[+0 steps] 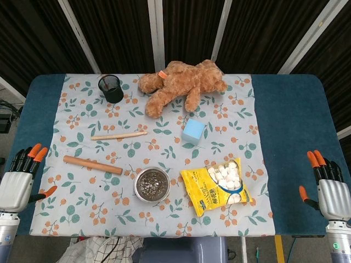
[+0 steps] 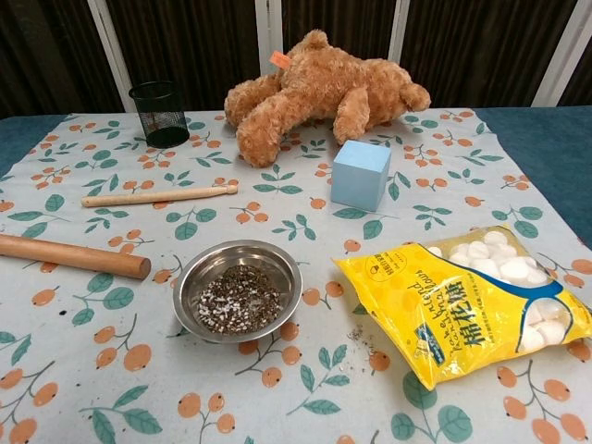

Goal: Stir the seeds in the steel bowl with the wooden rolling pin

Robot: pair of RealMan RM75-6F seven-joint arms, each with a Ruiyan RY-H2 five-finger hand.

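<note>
Left robot hand (image 1: 19, 183) and right robot hand (image 1: 328, 189) rest at the bench's (image 1: 296, 120) near corners, fingers apart, holding nothing; work not yet begun. The rolling pin (image 1: 92, 164) lies flat on the cloth (image 1: 241, 126), just left of the bowl (image 1: 152, 184), apart from it and nearer the left robot hand, which judging by reach should take it. Seeds (image 2: 239, 300) fill the bowl's bottom. A thinner stick (image 1: 119, 135) lies beyond. Marshmallow bag (image 1: 218, 184), blue cube (image 1: 193, 131), teddy bear (image 1: 181, 83) and mesh cup (image 1: 111, 87) stand clear.

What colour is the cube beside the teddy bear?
Light blue. The cube shows best in the chest view, just in front of the teddy bear.
</note>
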